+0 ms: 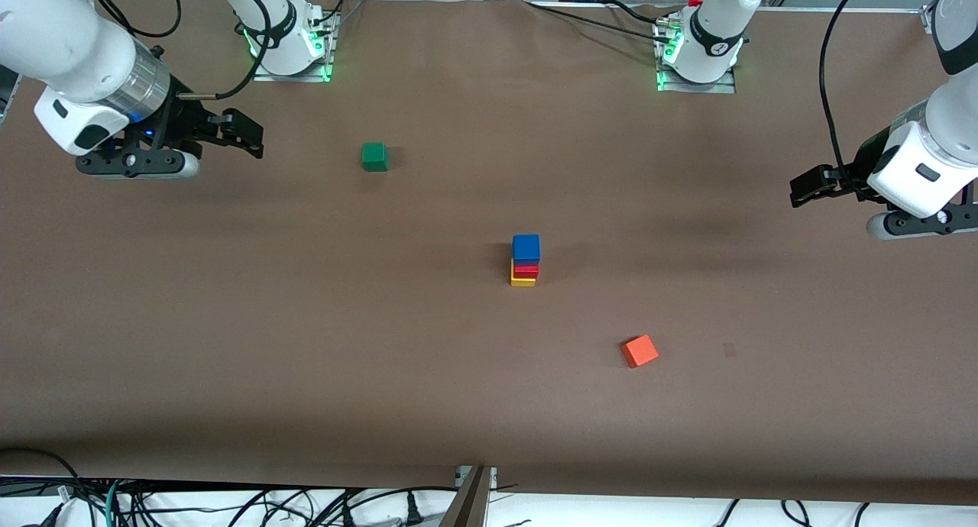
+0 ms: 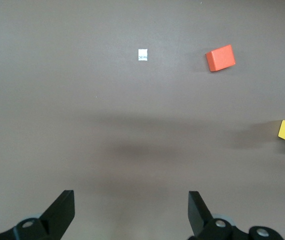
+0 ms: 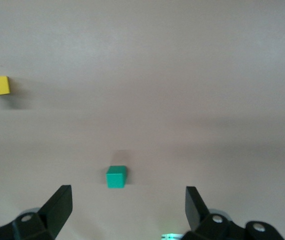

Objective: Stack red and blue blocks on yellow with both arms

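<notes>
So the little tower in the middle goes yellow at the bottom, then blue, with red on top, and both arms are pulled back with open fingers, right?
Not quite: the front view shows the blue block on top and the red block between it and the yellow block. The rest holds.

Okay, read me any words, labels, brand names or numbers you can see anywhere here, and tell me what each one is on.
No text can be read here.
small white tag on the table: bluish print, too small to read.
left arm's base: round dark emblem, no legible letters.
blue block, red block, yellow block, orange cube, green cube: plain faces, no markings.
</notes>
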Motion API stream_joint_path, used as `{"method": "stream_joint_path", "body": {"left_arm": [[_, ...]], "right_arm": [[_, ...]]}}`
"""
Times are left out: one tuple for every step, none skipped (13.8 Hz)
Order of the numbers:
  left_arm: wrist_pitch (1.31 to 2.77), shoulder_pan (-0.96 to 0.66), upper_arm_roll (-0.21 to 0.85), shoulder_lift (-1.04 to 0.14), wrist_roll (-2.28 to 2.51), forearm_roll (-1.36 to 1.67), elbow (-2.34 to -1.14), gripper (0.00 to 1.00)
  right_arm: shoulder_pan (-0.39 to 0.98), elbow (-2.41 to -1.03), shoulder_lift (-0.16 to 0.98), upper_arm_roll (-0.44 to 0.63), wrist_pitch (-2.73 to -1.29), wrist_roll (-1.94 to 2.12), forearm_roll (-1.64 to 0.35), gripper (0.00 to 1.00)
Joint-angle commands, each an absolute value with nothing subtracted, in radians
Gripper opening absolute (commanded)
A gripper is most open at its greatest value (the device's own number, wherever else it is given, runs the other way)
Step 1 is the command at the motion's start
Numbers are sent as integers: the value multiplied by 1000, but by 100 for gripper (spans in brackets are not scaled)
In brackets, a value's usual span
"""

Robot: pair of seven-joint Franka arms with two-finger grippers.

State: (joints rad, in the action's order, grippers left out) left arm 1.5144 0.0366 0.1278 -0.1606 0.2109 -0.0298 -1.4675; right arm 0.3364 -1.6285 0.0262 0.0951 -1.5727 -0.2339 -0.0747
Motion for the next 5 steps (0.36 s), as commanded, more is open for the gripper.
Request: {"method": "stream_joint_path", "body": {"left_arm": [[1519, 43, 130, -149, 190, -8, -1473, 100], [1520, 43, 130, -147, 190, -8, -1473, 100], [1519, 43, 130, -149, 190, -8, -1473, 100], [1519, 43, 130, -149, 190, -8, -1473, 100], [1519, 43, 130, -149, 190, -8, -1473, 100]], "right_arm": [[198, -1658, -5, -50, -1594, -204, -49, 100], [198, -1645, -3, -51, -1591, -203, -32, 100], [198, -1625, 3, -51, -1586, -201, -29, 100], [198, -1608, 11, -52, -1583, -202, -29, 100], [198, -1606, 11, -54, -1585, -201, -28, 100]]}}
